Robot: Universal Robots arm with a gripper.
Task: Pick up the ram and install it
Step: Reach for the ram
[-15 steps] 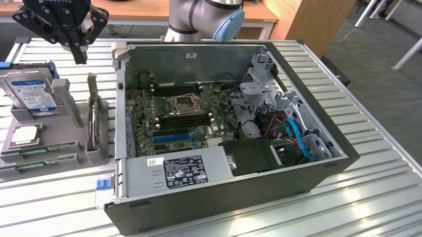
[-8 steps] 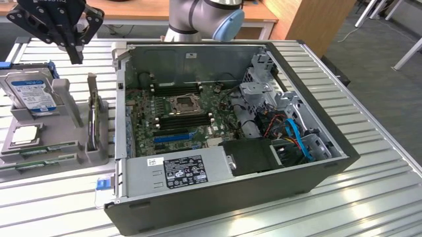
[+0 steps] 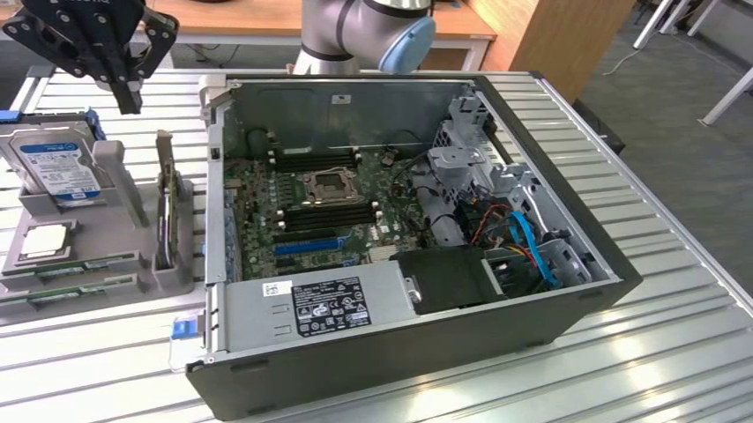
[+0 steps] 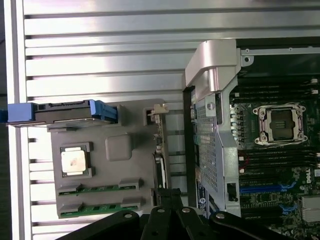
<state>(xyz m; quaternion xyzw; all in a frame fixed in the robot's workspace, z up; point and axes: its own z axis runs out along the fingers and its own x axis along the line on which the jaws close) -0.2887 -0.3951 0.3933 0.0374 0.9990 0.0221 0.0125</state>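
Two green ram sticks (image 3: pixel 69 265) lie side by side in slots of a grey holder tray (image 3: pixel 112 189) on the exterior view's left; the wrist view has the ram sticks (image 4: pixel 97 189) below the camera. My gripper (image 3: pixel 127 101) hangs high above the tray's far end, well clear of the sticks. Its fingers are shut with nothing between them, and my gripper (image 4: pixel 170 196) points down beside the tray. The open computer case (image 3: pixel 565 300) holds the motherboard (image 3: pixel 312 198) with dark memory slots (image 3: pixel 324 216) either side of the CPU socket (image 3: pixel 326 184).
The tray also carries a hard drive (image 3: pixel 53 167), a CPU chip (image 3: pixel 41 240) and an upright dark expansion card (image 3: pixel 168 207). A power supply (image 3: pixel 317 304) and a drive cage with cables (image 3: pixel 506 238) fill the case's near and right parts. The table is ribbed metal (image 3: pixel 671 352).
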